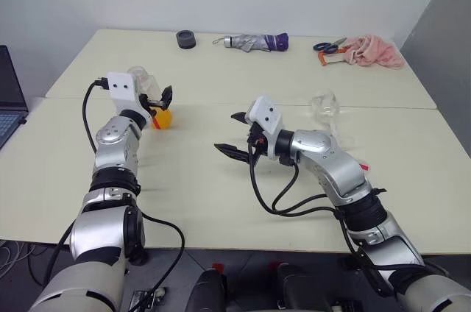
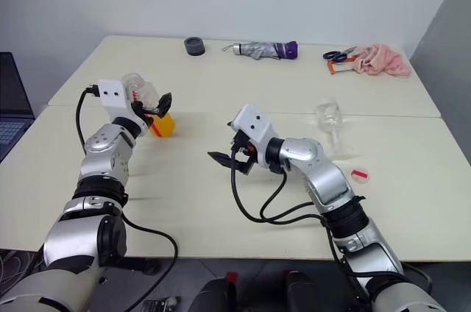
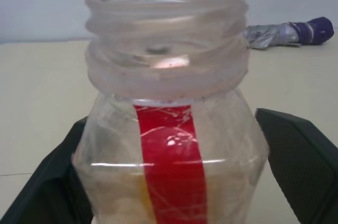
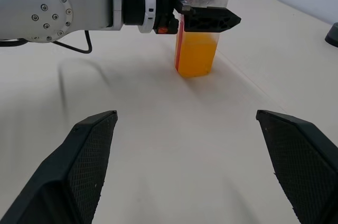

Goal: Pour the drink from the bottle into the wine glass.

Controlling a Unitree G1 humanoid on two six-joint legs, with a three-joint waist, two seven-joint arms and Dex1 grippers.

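The big pale table (image 1: 221, 179) holds everything. From the middle of the table, the bottle (image 4: 203, 28) stands at about ten o'clock. It stands straight up on the table. Its cap is off and its mouth is open. The orange drink (image 4: 196, 52) fills the lower part of the bottle. A thin red strip runs down one side.

The left gripper (image 4: 208, 20) is at the bottle's upper part. Its two black fingers (image 3: 301, 155) sit one on each side of the bottle. They are spread wide. In the left wrist view a thin gap shows between one finger and the bottle's side. The other finger looks very close to the bottle, and I cannot tell if it touches.

The right gripper (image 1: 234, 134) hangs over the middle of the table. Its fingers (image 4: 90, 150) are spread wide too, with nothing between them. The bottle is well apart from it, out ahead of its fingers.

The wine glass (image 2: 329, 122) stands at about two o'clock, near the right arm. It looks clear inside, with no orange in it.

A folded umbrella (image 1: 256, 43) lies at twelve o'clock at the far edge. A pink cloth (image 1: 375, 52) and scissors (image 1: 327, 46) lie at one o'clock. A small dark ring (image 1: 186, 39) sits at eleven o'clock. A tiny red and white cap (image 2: 359, 174) lies at three o'clock.
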